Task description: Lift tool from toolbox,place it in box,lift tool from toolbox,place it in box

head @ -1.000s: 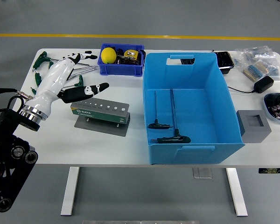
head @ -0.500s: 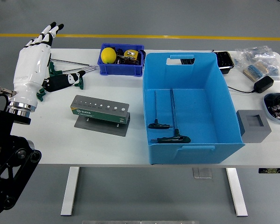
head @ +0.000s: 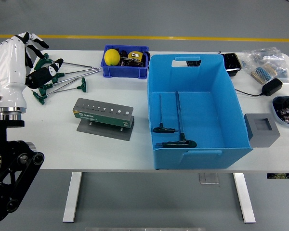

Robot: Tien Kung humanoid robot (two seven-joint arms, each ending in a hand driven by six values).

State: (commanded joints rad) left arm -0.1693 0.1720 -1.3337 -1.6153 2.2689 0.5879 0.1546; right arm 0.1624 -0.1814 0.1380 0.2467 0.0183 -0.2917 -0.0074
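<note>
Here we see two green-handled T-handle tools (head: 174, 134) lying on the floor of the big blue box (head: 198, 111), while more of them lie in a loose bunch (head: 62, 79) on the white counter (head: 135, 144) at its far left, beyond the grey-green tool holder (head: 103, 115). Our left hand (head: 20, 60) hangs above the counter's left edge beside that bunch, its fingers loosely curled and gripping nothing. Farther out we find a small blue bin (head: 125, 61) with a yellow ball (head: 111, 57) behind the holder, and a grey block (head: 262, 129) right of the box.
</note>
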